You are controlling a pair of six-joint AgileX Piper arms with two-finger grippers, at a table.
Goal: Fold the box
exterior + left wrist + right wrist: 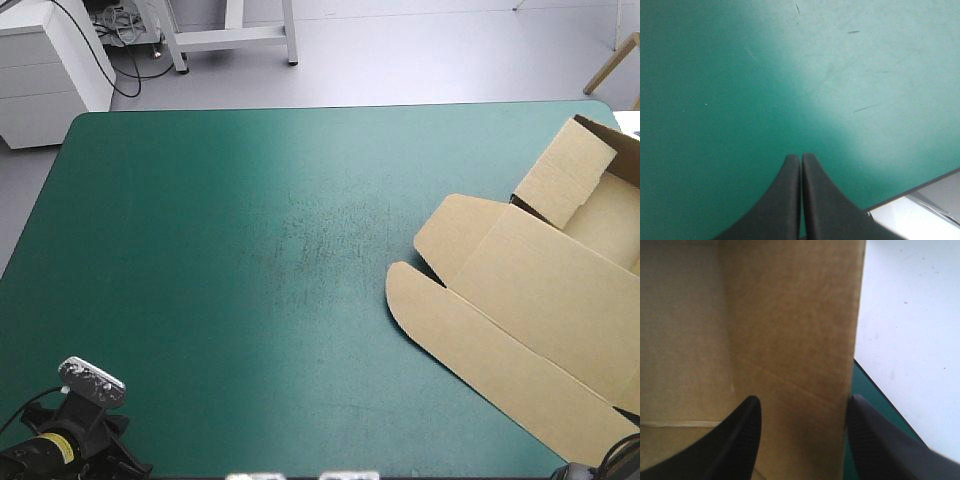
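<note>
I see the box (545, 300) at the cover's (250, 250) right side, lid flat, far walls raised. My left gripper (801, 157) is closed and empty over bare cover. My right gripper (804, 401) is spread wide over the box.

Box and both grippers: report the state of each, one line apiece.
box: far walls raised, lid and flaps lying flat on the teal-green cover.
left gripper: shut, empty, over bare cover.
right gripper: open, fingers apart over the brown board.
</note>
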